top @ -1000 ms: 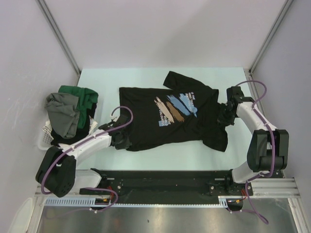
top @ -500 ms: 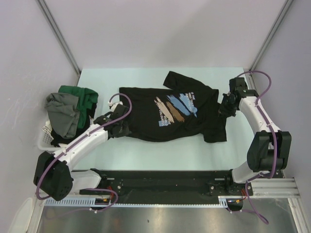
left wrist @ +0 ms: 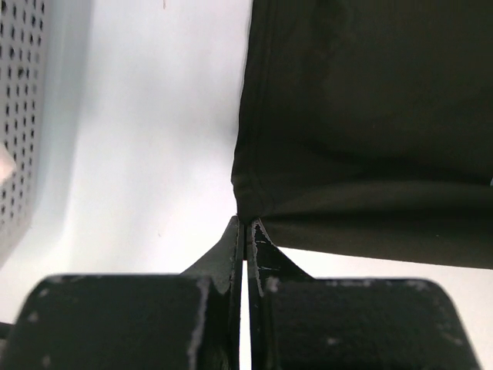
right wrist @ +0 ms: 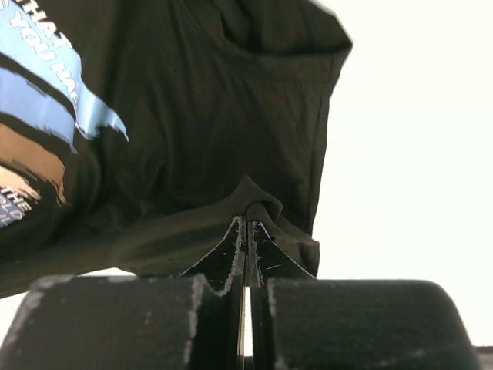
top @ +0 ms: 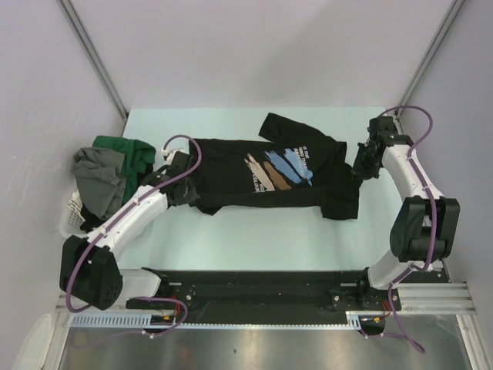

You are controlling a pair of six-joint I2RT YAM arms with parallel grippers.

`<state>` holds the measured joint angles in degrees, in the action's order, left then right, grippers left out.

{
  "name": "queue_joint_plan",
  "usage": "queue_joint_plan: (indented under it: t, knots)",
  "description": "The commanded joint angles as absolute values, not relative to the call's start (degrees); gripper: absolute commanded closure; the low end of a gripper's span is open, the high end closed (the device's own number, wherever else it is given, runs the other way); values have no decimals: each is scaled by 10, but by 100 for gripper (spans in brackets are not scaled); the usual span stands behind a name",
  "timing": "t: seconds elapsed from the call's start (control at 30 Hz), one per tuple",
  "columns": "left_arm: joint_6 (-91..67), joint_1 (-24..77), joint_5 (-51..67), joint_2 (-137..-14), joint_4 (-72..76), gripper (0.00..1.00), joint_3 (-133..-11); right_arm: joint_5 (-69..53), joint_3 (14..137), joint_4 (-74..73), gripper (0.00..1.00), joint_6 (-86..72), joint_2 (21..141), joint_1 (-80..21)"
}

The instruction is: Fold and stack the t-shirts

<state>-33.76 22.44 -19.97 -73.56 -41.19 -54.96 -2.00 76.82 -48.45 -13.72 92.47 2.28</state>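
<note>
Top external view: the table (top: 254,239) carries one black t-shirt (top: 223,173) laid sideways across its middle, hem toward your left arm, an arm at each end
Black t-shirt: front up, print (top: 277,171) of blue, brown and white strokes showing; one sleeve (top: 276,125) points to the far side, the other lies at the near right; the near edge is lifted off the table, fairly straight between the grippers
Other t-shirts (top: 108,173): a grey and green heap, unfolded, on the white basket (top: 69,216) at the table's left edge
Step in hand: by my reading, the first lengthwise fold of the black shirt (nothing is stacked yet, so the task looks near its start)
Left gripper (left wrist: 245,227): fingers pressed together, pinching the near hem corner (left wrist: 245,208), the cloth running away from the tips
Right gripper (right wrist: 246,223): fingers pressed together on a small bunch of cloth at the shirt's right end, close to a sleeve
Next move: you would likely carry both pinches toward the far edge at one pace, keep the cloth taut between them, lay the edge down flat, then let go
Watch: your right pinch holds a gathered lump, so it may drag a crease into the fold
</note>
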Motion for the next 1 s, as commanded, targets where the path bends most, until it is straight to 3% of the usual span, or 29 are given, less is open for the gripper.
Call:
queue_joint_plan:
  t: [0.0,0.57,0.97]
  knots:
    - [-301,215,-223,-765,-393,100,-599,-11,820,-462,100,-112,954,27]
    - [-267,213,-242,-884,-371,100,-700,-13,1011,-479,100,-98,1112,28]
    - [-239,201,-248,-946,-369,100,-762,-24,1074,-483,100,-96,1181,28]
